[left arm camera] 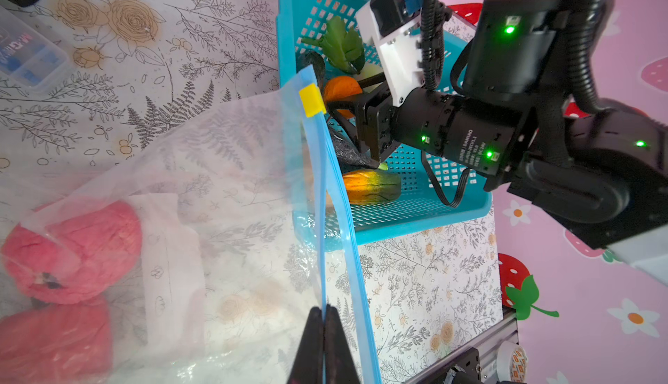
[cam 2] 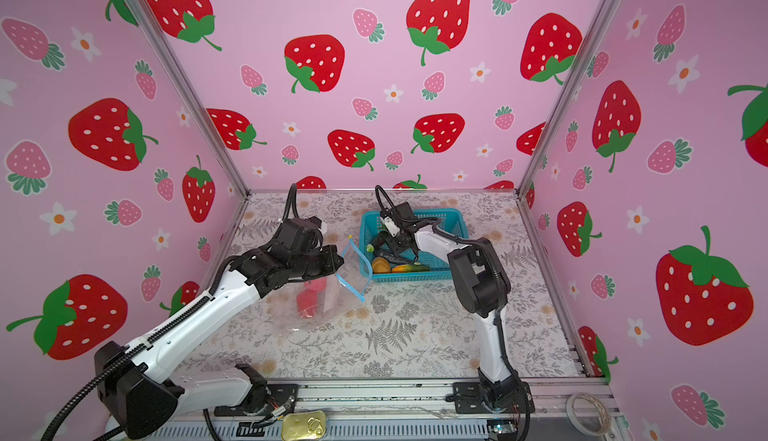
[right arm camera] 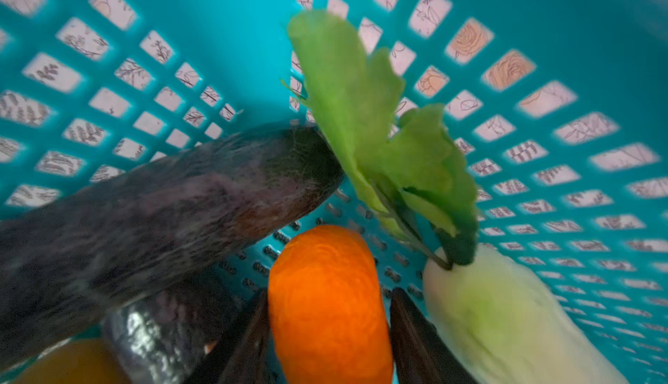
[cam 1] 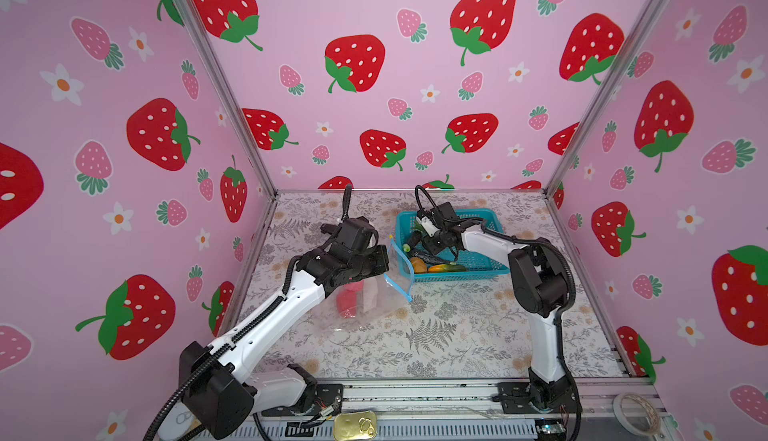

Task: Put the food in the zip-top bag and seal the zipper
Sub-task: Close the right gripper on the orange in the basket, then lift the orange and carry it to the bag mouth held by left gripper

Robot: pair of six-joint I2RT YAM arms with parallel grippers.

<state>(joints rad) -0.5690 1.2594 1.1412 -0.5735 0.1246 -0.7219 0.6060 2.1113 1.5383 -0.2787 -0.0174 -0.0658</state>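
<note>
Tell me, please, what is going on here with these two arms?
The left tool pinches the zipper strip of the zip-top bag, holding its mouth open beside the basket. Two red-pink lumps are already inside the bag. The right tool is down in the basket, closing on the orange, which is not yet lifted out.

Three walls (cam 1: 395, 86): pink, printed with big red strawberries, smaller pink strawberries, white flowers with orange centres. Aluminium posts (cam 1: 222, 86) at both back corners, leaning outward in both top views. Table (cam 1: 457, 335) covered in pale cloth with grey fern and beige rose print. Slotted aluminium rail (cam 1: 415, 395) along front edge. Gold tin (cam 1: 355, 425) below rail; tape roll (cam 1: 636, 412) at front right corner. Light even, soft, shadows faint.
</note>
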